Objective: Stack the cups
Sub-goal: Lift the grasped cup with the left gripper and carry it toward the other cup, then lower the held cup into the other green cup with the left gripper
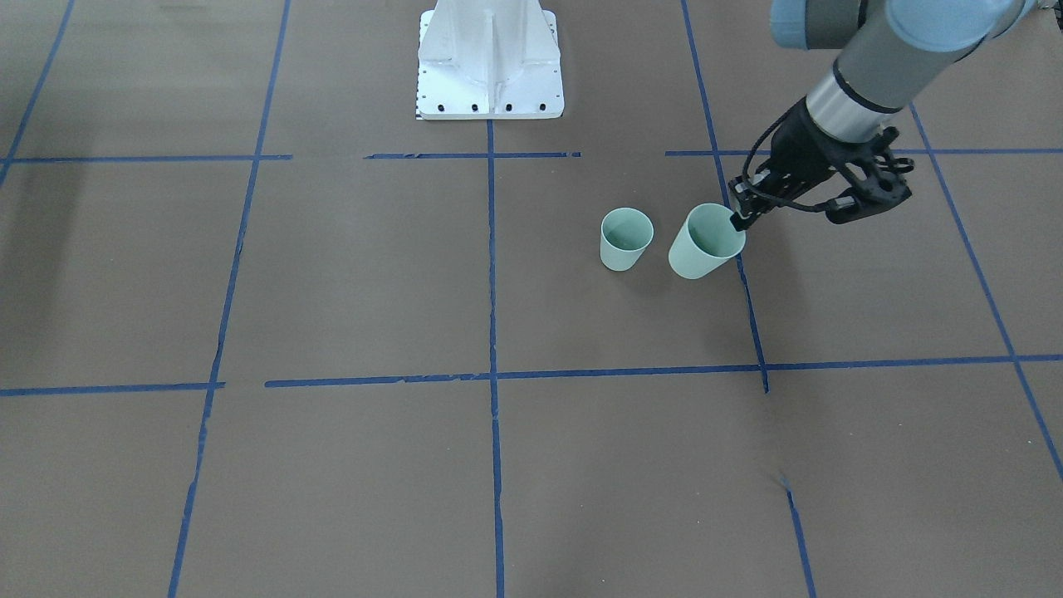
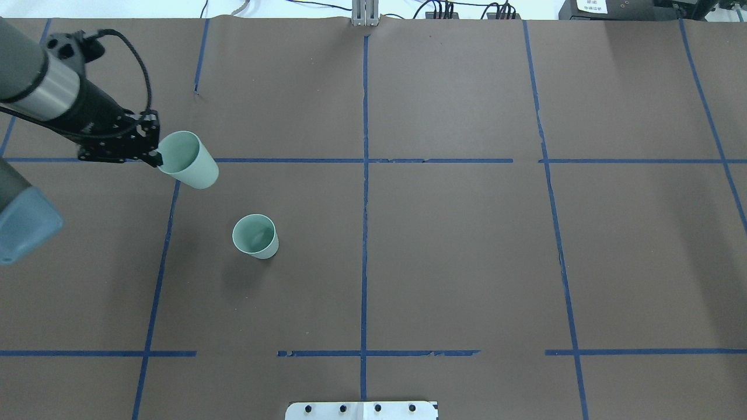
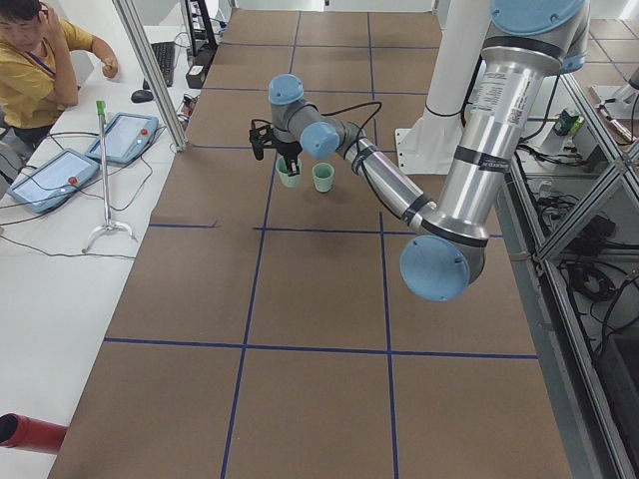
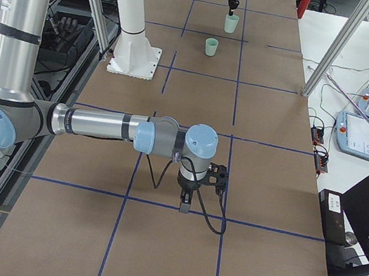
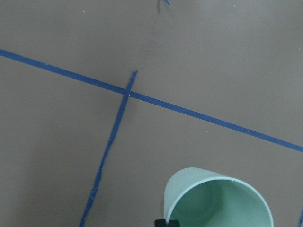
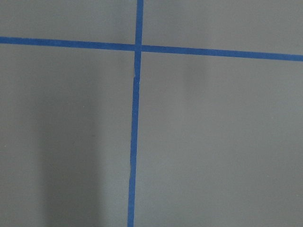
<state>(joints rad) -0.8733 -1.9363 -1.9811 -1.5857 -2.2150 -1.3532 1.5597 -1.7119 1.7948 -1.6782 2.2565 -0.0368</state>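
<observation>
Left gripper pinches one mint-green cup by the rim, set to nest it in the other.

The left gripper [image 1: 737, 220] is clamped on the rim of the tilted cup [image 1: 704, 242], which leaves the narrow base free to go in first. The cup seems lifted off the bench [image 1: 332, 291], though the angle leaves that unsure. The upright cup [image 1: 625, 239] stands just beside it, mouth up to receive it. The right gripper [image 4: 186, 204] hangs well apart; it is empty, but I cannot tell whether it is open or closed.
</observation>
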